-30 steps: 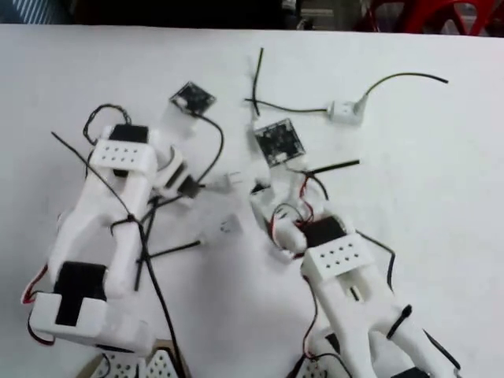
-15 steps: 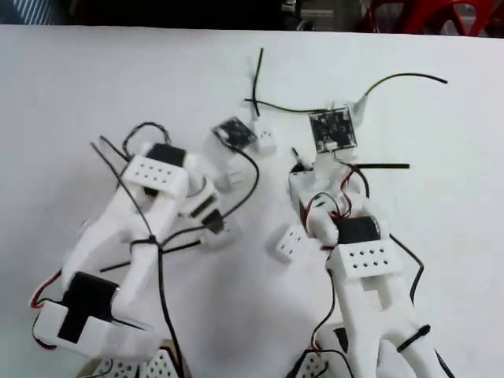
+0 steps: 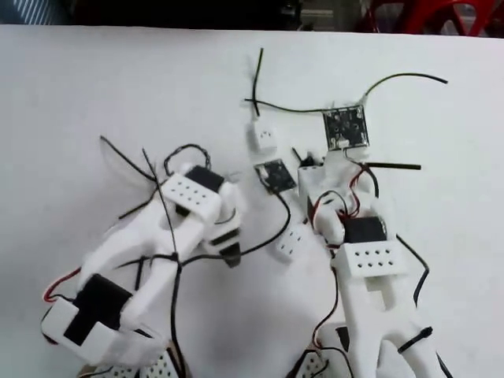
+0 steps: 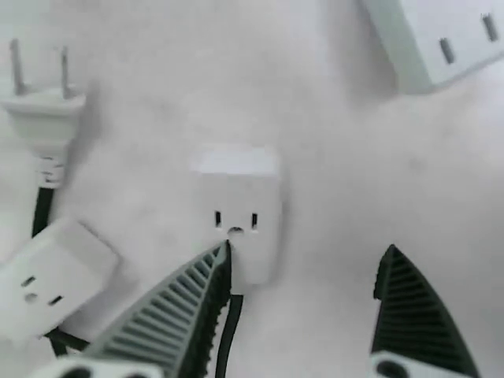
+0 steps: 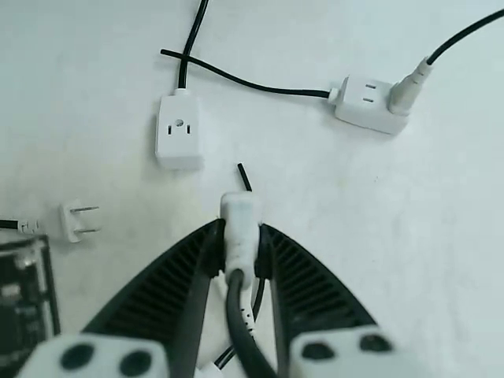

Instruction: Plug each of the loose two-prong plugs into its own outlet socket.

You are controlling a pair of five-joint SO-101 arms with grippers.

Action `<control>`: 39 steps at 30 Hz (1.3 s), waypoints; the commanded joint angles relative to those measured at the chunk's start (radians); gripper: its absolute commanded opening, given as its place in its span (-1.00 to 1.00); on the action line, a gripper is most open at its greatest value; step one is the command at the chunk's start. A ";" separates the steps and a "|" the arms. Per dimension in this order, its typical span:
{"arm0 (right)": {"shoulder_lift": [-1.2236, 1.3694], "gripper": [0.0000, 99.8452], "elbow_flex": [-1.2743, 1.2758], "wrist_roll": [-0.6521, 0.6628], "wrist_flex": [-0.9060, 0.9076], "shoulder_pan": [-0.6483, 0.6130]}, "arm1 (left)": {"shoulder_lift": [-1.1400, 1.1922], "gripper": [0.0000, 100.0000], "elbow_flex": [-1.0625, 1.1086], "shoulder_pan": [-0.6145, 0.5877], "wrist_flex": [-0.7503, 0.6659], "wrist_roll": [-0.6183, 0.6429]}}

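A red frame (image 3: pixel 441 16) stands beyond the far edge of the white table (image 3: pixel 87 87).

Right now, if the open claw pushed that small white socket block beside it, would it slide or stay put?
Probably slides: the socket block looks small, boxy and light on the smooth table. Its thin black cord looks floppy, so likely trails without holding it back.

The left wrist view's edges crop two outlet sockets (image 4: pixel 437 35).
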 commanded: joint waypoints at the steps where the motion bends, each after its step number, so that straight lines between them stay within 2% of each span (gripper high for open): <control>1: -0.027 -0.96 -0.048 0.000 -0.022 0.004 | -0.050 -0.41 0.046 0.012 -0.049 -0.087; 7: -0.027 -0.96 -0.048 0.000 -0.022 0.007 | -0.047 -0.41 0.048 -0.010 -0.095 -0.092; 11: -0.027 -0.96 -0.048 0.000 -0.022 0.007 | 0.077 -0.41 -0.011 -0.042 -0.133 -0.092; 16: -0.027 -0.96 -0.048 0.000 -0.022 0.007 | 0.288 -0.42 -0.265 -0.073 0.038 -0.084; 20: -0.027 -0.96 -0.048 0.000 -0.022 0.007 | 0.352 -0.52 -0.359 -0.093 0.054 -0.034; 29: -0.027 -0.96 -0.048 0.000 -0.022 0.007 | 0.162 -0.75 -0.287 -0.064 0.058 0.002; 33: -0.027 -0.96 -0.048 0.000 -0.022 0.008 | 0.025 -0.79 -0.183 -0.024 0.060 0.098; 39: -0.027 -0.96 -0.048 0.000 -0.022 0.008 | -0.136 -0.79 -0.152 0.038 0.216 0.186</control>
